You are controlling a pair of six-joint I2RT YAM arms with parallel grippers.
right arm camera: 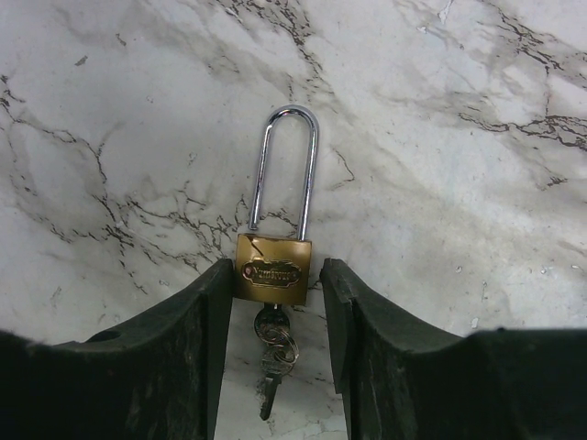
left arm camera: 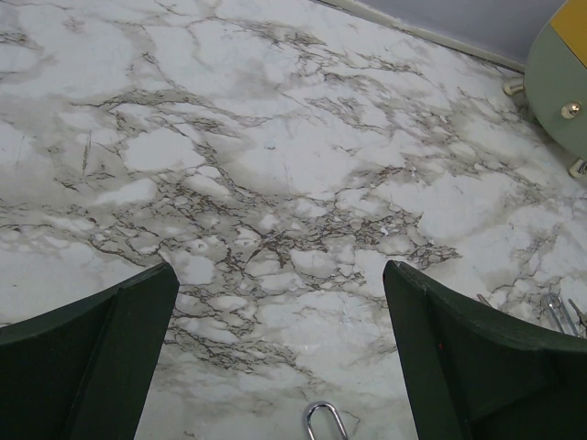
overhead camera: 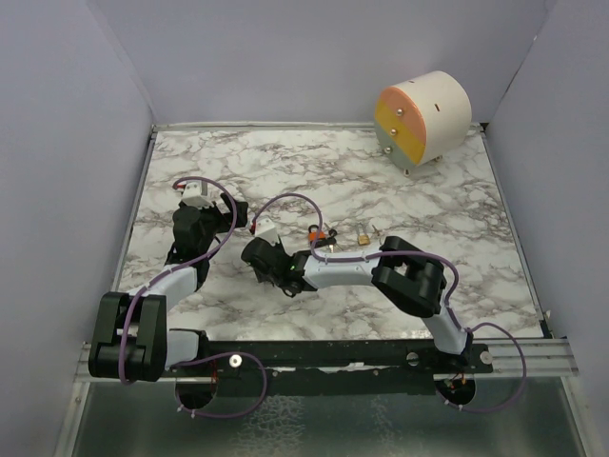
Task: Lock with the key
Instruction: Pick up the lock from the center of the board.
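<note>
A brass padlock (right arm camera: 271,269) with a long steel shackle lies flat on the marble, only the right shackle leg reaching the body. A key (right arm camera: 273,323) sits in its keyhole, with a second key hanging on the ring. My right gripper (right arm camera: 275,273) is open, its fingers close on either side of the padlock body, with a small gap on the right. In the top view my right gripper (overhead camera: 255,249) hides the padlock. My left gripper (overhead camera: 190,227) is open and empty. In its wrist view the shackle tip (left arm camera: 324,419) shows just below the open left gripper (left arm camera: 280,275).
A round drum (overhead camera: 423,119) with orange, yellow and green drawer fronts stands at the back right, and also shows in the left wrist view (left arm camera: 561,92). A second small brass padlock (overhead camera: 363,236) and keys with an orange tag (overhead camera: 319,235) lie near the right forearm.
</note>
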